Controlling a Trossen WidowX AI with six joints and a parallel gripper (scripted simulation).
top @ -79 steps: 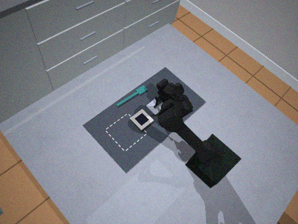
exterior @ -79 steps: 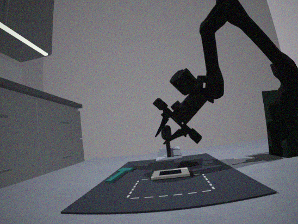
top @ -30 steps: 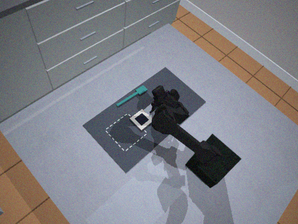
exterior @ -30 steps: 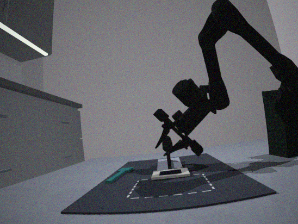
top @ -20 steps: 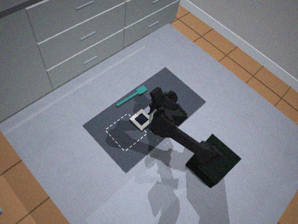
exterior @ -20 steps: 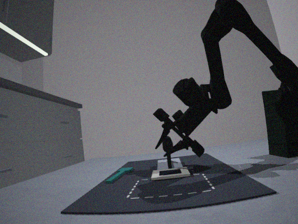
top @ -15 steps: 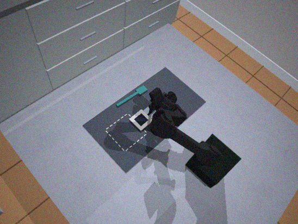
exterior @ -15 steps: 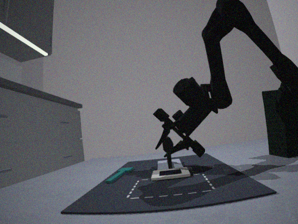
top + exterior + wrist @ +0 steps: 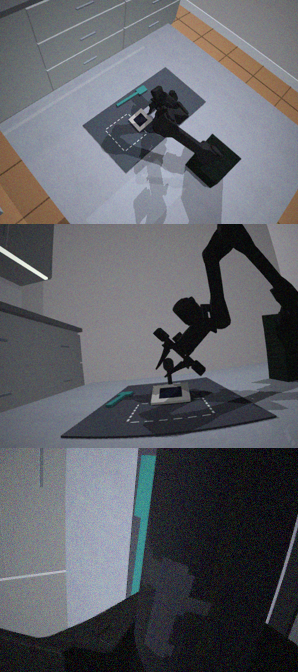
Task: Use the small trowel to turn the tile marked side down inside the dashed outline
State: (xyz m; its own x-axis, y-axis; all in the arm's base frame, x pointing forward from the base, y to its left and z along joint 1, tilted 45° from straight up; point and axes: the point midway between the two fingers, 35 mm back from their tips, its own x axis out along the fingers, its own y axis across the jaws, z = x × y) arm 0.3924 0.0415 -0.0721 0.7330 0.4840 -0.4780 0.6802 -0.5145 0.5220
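The tile (image 9: 140,119) is tilted up off the dark mat at its far edge, its dark square mark facing up inside a pale border. It sits over the middle of the dashed outline's far edge, mostly outside it; it also shows in the exterior view (image 9: 171,393). My gripper (image 9: 169,368) hangs tilted just behind the tile and is shut on a dark grey trowel (image 9: 168,372), whose lower end reaches down to the tile's far edge. In the wrist view the trowel (image 9: 169,604) shows as a grey T shape between my fingers.
A teal flat-bladed tool (image 9: 131,95) lies loose on the mat beyond the tile, also in the low view (image 9: 119,398). The arm's black base (image 9: 213,160) stands off the mat's right corner. Drawer cabinets (image 9: 81,35) line the table's far side.
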